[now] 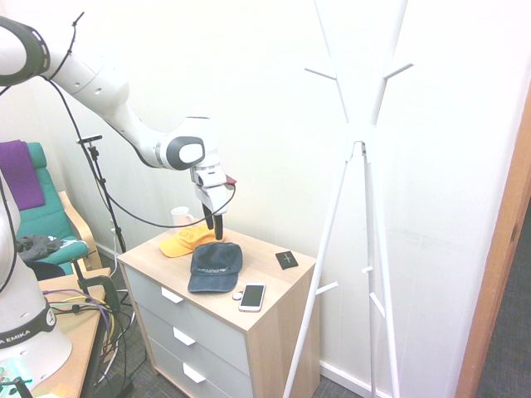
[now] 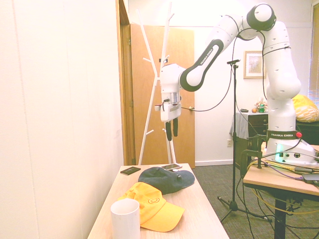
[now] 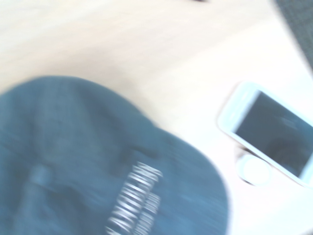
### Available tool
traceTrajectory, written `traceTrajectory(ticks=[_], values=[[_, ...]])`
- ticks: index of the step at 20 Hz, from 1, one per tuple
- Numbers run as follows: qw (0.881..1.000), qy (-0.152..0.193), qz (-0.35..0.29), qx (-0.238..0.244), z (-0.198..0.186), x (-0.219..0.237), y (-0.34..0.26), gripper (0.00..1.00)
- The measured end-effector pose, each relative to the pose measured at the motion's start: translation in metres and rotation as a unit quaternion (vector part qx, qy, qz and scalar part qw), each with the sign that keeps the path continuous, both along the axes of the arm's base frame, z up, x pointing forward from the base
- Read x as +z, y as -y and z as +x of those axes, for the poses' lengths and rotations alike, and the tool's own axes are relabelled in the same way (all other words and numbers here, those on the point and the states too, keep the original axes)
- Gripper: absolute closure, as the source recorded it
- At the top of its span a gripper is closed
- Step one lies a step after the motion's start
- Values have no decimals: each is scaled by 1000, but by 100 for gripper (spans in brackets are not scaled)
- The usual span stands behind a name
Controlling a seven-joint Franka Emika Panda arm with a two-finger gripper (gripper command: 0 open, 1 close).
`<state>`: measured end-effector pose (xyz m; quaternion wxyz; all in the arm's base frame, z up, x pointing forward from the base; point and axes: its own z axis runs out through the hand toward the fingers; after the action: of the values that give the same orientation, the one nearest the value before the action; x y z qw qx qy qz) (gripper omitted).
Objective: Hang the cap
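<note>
First exterior view: the cap (image 1: 215, 267) lies flat on the dresser (image 1: 274, 303), brim toward the front edge, with a phone (image 1: 252, 296) just beside it and a yellow cap (image 1: 186, 240) behind. The gripper (image 1: 214, 225) hangs above the cap, pointing down, clear of the fabric. The rack (image 1: 358, 141) stands well apart from the cap, past the dresser's end.

Second exterior view: the gripper (image 2: 172, 135) shows its fingers spread, holding nothing, above the cap (image 2: 166, 178).

Wrist view: blurred; the cap (image 3: 98, 171) with white lettering fills most of the frame, the phone (image 3: 269, 132) beside it.

Judgement: approach step, pickup not begun. Next move calls for lowering onto the crown and pinching fabric.
</note>
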<state>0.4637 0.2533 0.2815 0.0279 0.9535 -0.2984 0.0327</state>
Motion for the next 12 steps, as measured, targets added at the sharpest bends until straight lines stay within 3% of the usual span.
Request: traceTrajectory(ticks=[6, 12], values=[[1000, -1, -6, 26, 19, -50, -75, 0], [999, -5, -14, 37, 32, -79, -111, 0]])
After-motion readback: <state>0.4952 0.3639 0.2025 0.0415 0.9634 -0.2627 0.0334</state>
